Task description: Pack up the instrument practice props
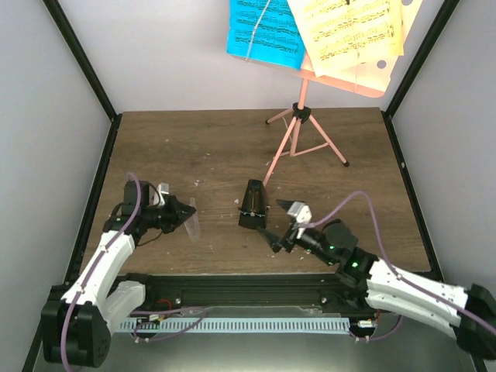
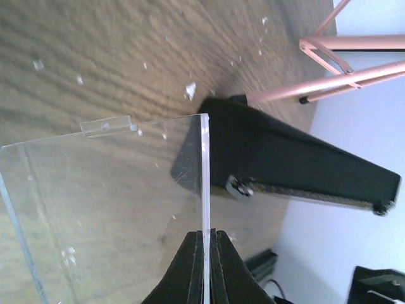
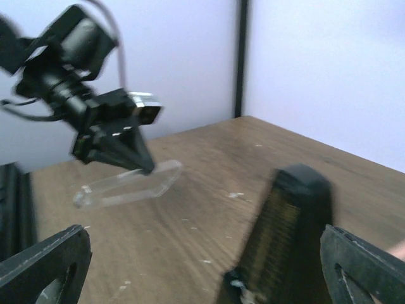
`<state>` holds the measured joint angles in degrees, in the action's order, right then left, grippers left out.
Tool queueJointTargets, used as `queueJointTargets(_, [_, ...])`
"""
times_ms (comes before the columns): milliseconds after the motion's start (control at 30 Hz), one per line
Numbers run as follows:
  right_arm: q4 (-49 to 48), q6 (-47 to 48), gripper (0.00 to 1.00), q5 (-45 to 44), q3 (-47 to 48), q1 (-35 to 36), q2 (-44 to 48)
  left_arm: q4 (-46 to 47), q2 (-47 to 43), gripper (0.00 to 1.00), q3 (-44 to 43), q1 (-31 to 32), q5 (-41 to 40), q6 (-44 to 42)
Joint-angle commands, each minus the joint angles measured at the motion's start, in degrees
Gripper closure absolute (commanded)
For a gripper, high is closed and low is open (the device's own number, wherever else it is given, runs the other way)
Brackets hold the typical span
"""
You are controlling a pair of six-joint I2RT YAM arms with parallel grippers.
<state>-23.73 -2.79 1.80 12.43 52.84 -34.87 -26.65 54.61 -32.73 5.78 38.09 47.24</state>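
The small black pyramid metronome [image 1: 253, 204] stands upright near the middle of the table. My right gripper [image 1: 279, 223] is open just to its right; in the right wrist view the metronome [image 3: 285, 234] rises between the spread fingers [image 3: 44, 266], nearer the right one. To the metronome's left, my left gripper [image 1: 186, 211] is shut on a clear plastic panel [image 1: 192, 221], its edge pinched between the pads [image 2: 207, 237]. Beyond the clear panel [image 2: 114, 202] the metronome [image 2: 297, 164] shows. The salmon-pink music stand [image 1: 298, 132] stands at the back with blue [image 1: 263, 31] and yellow [image 1: 353, 31] sheet-music pages on it.
White crumbs speckle the wooden table [image 1: 217, 155]. Black frame posts [image 1: 85, 62] and pale walls close in the sides and back. The stand's tripod legs [image 2: 329, 82] spread behind the metronome. A black rail [image 1: 248, 291] runs along the near edge between the arm bases.
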Motion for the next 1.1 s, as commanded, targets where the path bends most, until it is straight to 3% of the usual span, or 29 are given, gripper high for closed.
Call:
queueJointTargets(0, [-7.98, 13.01, 0.00, -3.26, 6.65, 9.39, -10.13, -1.20, -3.16, 1.00, 0.98, 1.77, 6.90, 14.36])
queueJointTargets(300, [-20.73, 23.29, 0.01, -6.58, 13.66, 20.00, -28.62, -2.78, -5.69, 1.00, -1.74, 3.09, 7.25, 24.40])
queueJointTargets(633, [-26.14, 29.51, 0.04, -1.79, 19.56, 23.17, -42.01, -1.45, -4.74, 1.00, -1.58, 4.23, 10.63, 28.34])
queueJointTargets(1067, [-27.82, 36.00, 0.25, -3.25, 23.79, 23.14, -53.98, 1.04, -4.52, 1.00, -0.47, 5.38, 13.47, 29.38])
